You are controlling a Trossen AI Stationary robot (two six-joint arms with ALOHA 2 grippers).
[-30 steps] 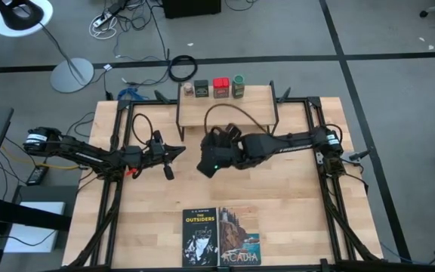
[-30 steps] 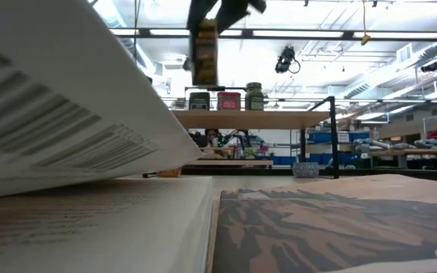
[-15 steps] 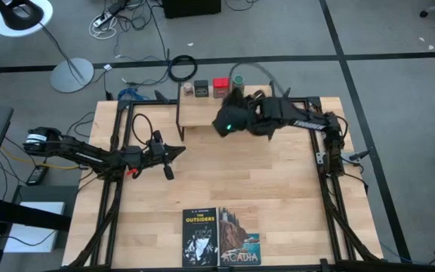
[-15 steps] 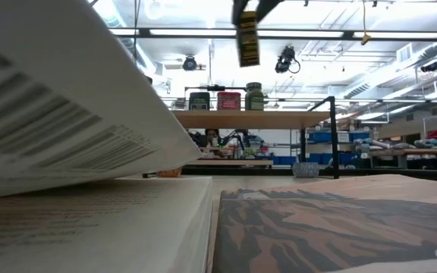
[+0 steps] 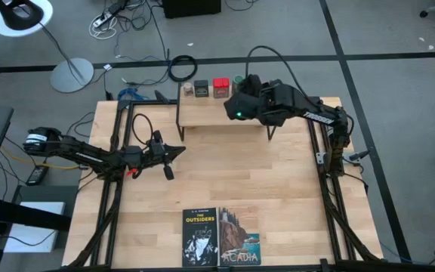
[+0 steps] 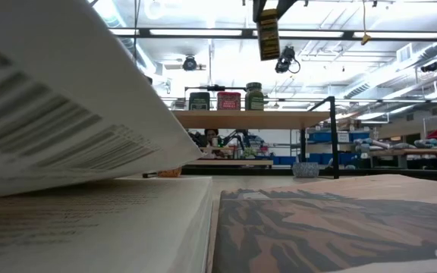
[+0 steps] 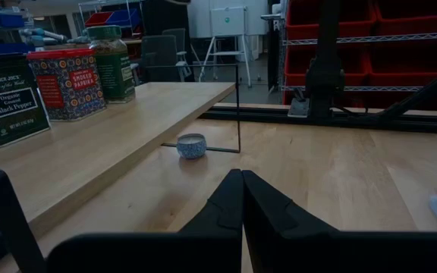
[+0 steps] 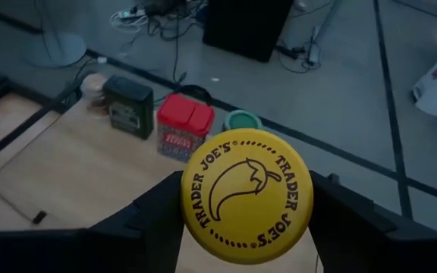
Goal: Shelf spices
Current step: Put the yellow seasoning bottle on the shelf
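The right gripper (image 8: 245, 227) is gripping the yellow-lidded jar (image 8: 246, 196) above the shelf (image 5: 217, 113), upper centre; the left gripper (image 5: 174, 150), fingers closed, is resting centre-left over the bench (image 5: 278, 189).

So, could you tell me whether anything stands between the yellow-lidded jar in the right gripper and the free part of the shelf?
Nothing visible does. The right gripper holds the yellow-lidded jar above the shelf; the green-lidded jar, red tin and dark tin stand along its back edge, leaving bare board.
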